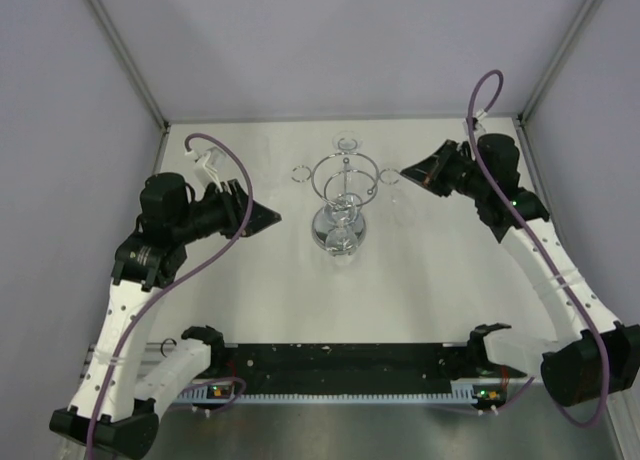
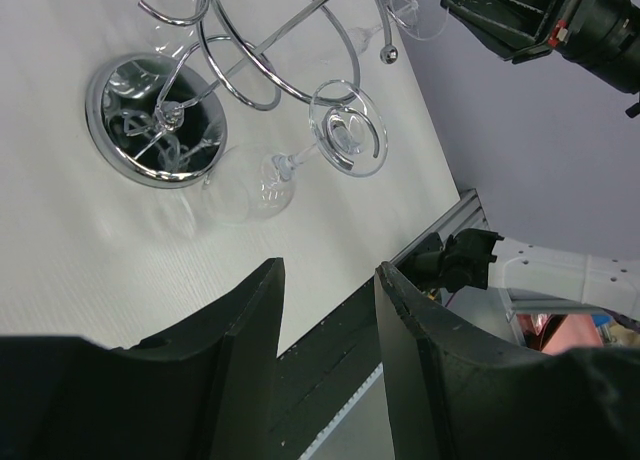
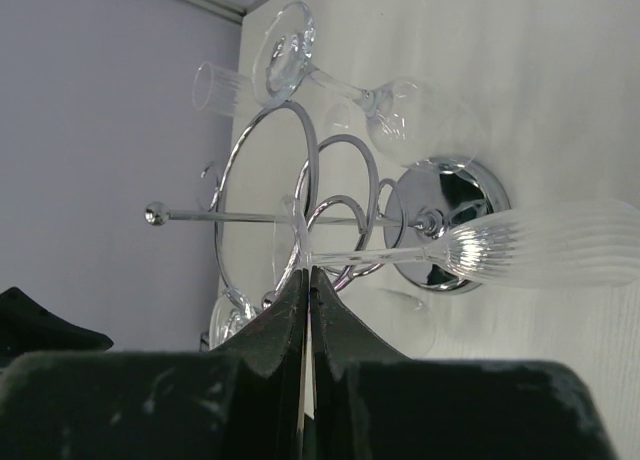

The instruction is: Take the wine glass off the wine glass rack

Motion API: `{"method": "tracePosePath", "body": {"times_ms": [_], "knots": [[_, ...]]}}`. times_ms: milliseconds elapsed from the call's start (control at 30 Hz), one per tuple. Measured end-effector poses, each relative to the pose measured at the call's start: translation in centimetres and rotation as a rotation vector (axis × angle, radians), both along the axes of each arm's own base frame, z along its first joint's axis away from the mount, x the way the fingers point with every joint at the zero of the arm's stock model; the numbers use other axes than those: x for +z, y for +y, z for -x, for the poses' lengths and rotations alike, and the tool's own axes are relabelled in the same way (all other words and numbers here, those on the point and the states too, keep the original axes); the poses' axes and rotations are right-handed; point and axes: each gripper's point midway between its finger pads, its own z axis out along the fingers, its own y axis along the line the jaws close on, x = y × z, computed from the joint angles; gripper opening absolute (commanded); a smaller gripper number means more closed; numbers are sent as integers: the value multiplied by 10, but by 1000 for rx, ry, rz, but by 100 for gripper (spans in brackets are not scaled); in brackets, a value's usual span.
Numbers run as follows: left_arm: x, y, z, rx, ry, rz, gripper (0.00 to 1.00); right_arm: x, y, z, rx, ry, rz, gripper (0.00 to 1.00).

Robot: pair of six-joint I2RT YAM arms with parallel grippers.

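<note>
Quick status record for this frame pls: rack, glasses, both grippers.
rack: wine glass rack, upright, mid table
glasses: at least three on its loops, including a ribbed glass
left gripper: open, empty, clear of the rack
right gripper: shut, tips at the ribbed glass's foot; can't tell whether it is actually pinched
task: no glass off the rack yet

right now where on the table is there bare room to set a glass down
Widest bare stretch of table: between the wine glass rack and the black rail at the near edge. Crowded: round the rack itself, where glasses hang and the left gripper and right gripper flank it.
</note>
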Motion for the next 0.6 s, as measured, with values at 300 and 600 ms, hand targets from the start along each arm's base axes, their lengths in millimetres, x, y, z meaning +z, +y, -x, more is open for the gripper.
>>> {"method": "tracePosePath", "body": {"times_ms": [300,600], "knots": [[0,0,2,0,1,0,47,22,-11,12,-26,-58,-15,0],[2,0,4,0,-2,5,47,31,-30,21,-81,-81,2,0]]}}
